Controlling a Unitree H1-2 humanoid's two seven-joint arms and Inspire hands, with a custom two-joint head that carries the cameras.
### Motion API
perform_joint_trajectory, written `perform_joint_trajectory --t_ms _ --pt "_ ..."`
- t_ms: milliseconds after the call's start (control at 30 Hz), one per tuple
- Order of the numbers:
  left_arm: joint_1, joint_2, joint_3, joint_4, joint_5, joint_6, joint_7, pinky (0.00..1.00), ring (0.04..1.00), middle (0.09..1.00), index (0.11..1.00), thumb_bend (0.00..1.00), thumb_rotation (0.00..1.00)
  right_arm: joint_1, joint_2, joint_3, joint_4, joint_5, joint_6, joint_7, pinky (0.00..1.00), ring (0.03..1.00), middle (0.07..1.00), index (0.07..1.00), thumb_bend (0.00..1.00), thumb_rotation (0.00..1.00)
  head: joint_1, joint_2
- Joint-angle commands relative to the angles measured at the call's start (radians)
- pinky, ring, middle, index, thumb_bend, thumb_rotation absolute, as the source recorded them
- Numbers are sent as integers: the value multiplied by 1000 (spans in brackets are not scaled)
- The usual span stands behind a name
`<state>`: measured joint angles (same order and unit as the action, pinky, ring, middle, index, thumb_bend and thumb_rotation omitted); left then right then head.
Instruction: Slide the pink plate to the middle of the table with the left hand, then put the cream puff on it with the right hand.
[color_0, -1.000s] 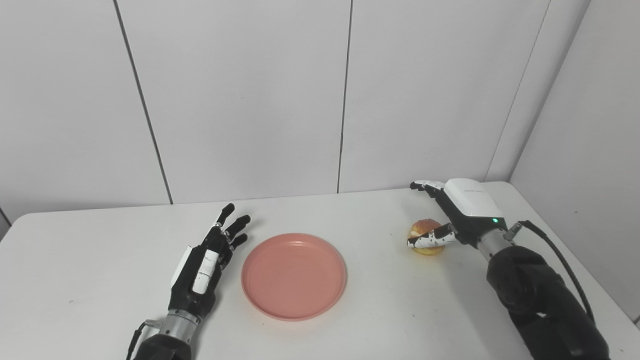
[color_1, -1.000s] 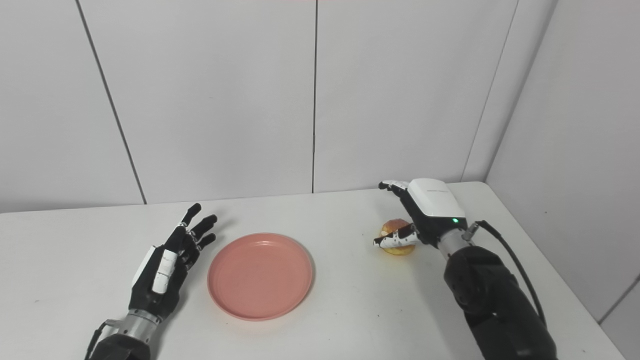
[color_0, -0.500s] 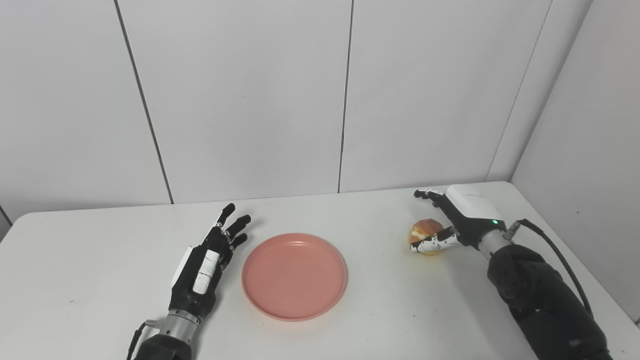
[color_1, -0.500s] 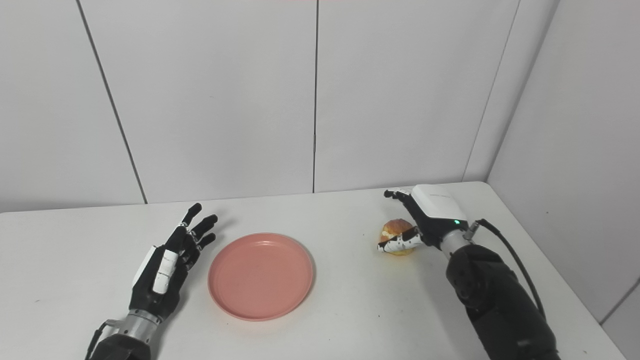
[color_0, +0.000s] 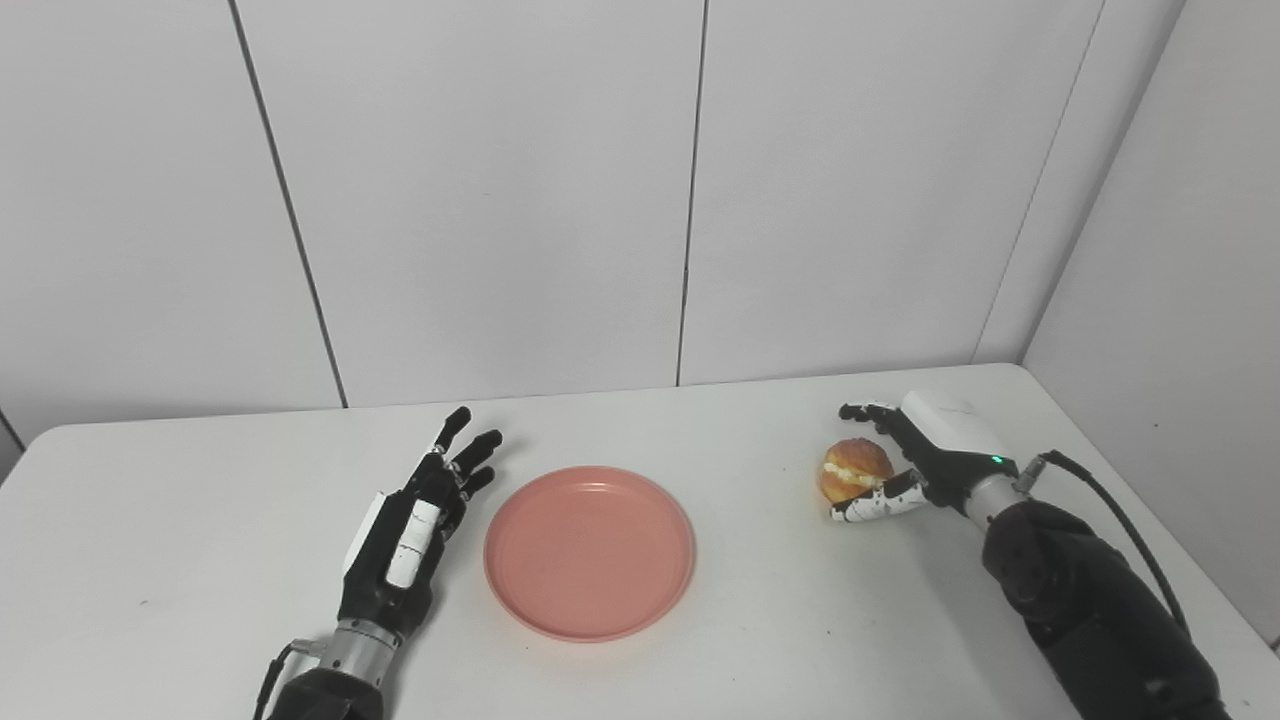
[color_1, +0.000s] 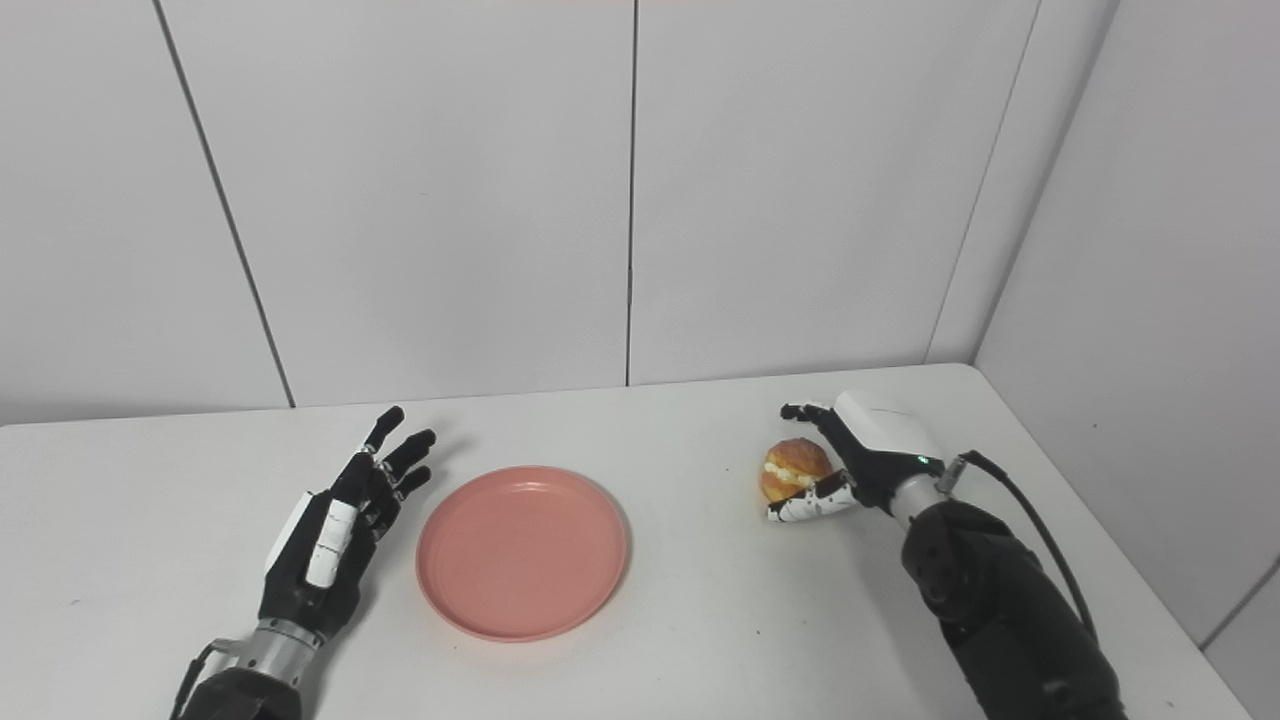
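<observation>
pink plate (color_0: 589, 551): mid-table, toward the front edge
left hand (color_0: 410, 530): spread flat, just beside it
right hand (color_0: 925, 458): cupping the cream puff (color_0: 853, 470), grip looks loose-ish

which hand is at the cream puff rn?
The right hand, thumb and fingers curled around the cream puff. The left hand lies open beside the pink plate.

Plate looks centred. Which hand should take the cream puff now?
The right hand. Its fingers already cup the cream puff, thumb in front and fingers behind. The left hand lies open beside the pink plate, on the far side from the puff.
</observation>
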<state>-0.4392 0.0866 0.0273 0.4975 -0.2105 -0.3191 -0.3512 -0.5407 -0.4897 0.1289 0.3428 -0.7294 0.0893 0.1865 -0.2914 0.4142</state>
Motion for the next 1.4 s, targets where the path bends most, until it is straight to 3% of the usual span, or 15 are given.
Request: perform_joint_trajectory --t_ms 0,600,667,867,900,967,1367 --pt "99 -10 0 62 -5 2 4 931 953 880 955 885 840 -49 -30 -1 -7 6 22 -18 620 801 838 803 1000 352 2 0" --pt "109 -14 -3 41 -1 18 10 928 948 875 952 887 833 -47 -21 33 66 52 -3 -92 612 763 798 786 996 324 13 2" --pt "108 -14 -3 45 0 14 11 925 947 877 951 883 833 -44 -14 26 78 63 -27 -130 556 648 709 743 895 228 14 1" --pt "107 -14 -3 51 -1 11 9 923 947 875 951 876 831 -44 -8 20 120 106 -108 -240 466 527 593 648 736 124 16 3" --pt "107 -14 -4 50 1 11 10 921 945 872 951 877 833 -45 -8 21 122 108 -110 -249 444 506 516 580 610 53 16 3" --pt "106 -14 -4 52 1 7 9 919 944 874 953 880 832 -48 -6 21 132 121 -125 -265 398 463 462 544 533 10 16 5" --pt "111 -14 -8 32 4 17 13 904 942 875 951 896 830 -48 -8 36 132 133 -112 -262 363 436 449 536 521 5 19 9"
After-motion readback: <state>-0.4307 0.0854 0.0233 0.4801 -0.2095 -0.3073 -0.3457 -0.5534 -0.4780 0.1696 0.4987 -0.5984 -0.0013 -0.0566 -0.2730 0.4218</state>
